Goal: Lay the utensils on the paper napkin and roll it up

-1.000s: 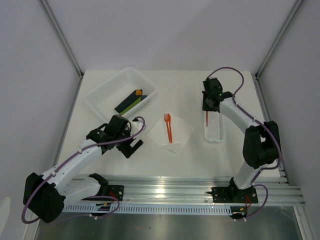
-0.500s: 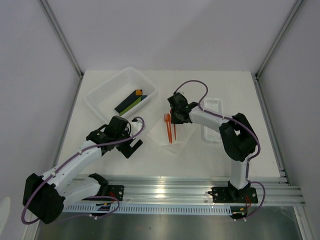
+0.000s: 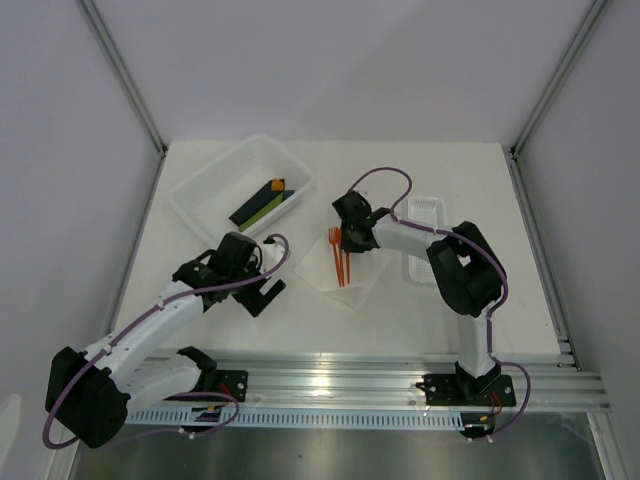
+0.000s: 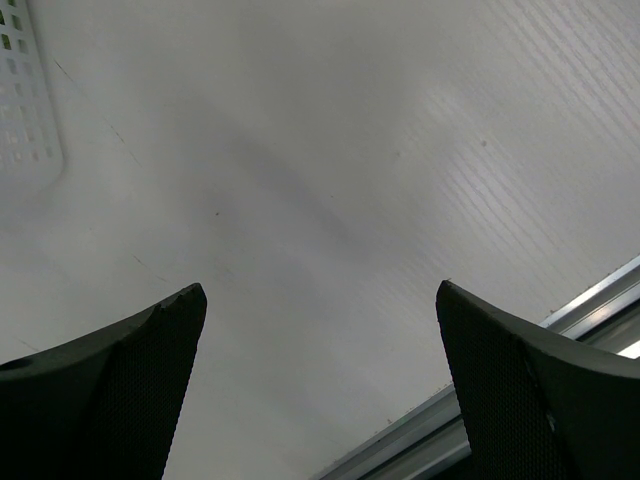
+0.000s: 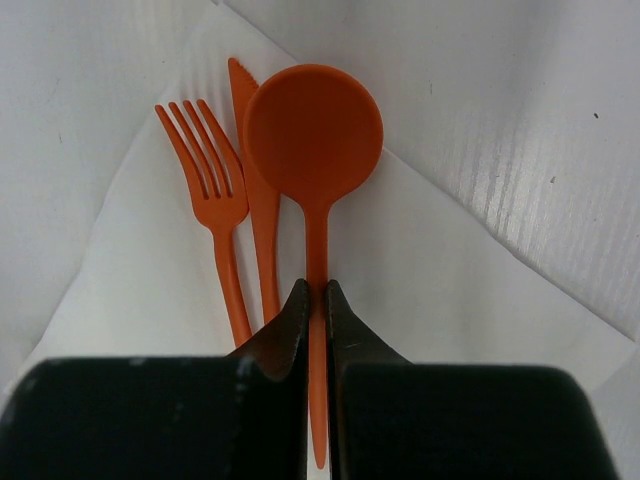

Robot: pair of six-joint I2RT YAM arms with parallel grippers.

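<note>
The right claw (image 5: pixel 316 292) pinches the handle of the bright orange plastic spoon (image 5: pixel 312 130) over the white paper napkin (image 5: pixel 430 270) — beside the orange fork (image 5: pixel 212 190) and knife (image 5: pixel 262 220) lying there. The left claw (image 4: pixel 318 300) gapes wide above the white worktop (image 4: pixel 330 150).

Mid-table before you lies the thin white paper napkin (image 3: pixel 320 270). Over it, in your right wrist view, the orange plastic fork (image 5: pixel 215 200) lies left, an orange plastic knife (image 5: pixel 258 200) just beside it, and the orange plastic spoon (image 5: pixel 312 130) rightmost, its handle pinched in the right gripper (image 5: pixel 315 290). The translucent white plastic bin (image 3: pixel 205 190), holding dark bars (image 3: pixel 262 203), stands behind-left. The ribbed white plastic tray (image 3: pixel 428 207) lies right. The left gripper (image 3: pixel 268 292) hovers left of the napkin.
</note>
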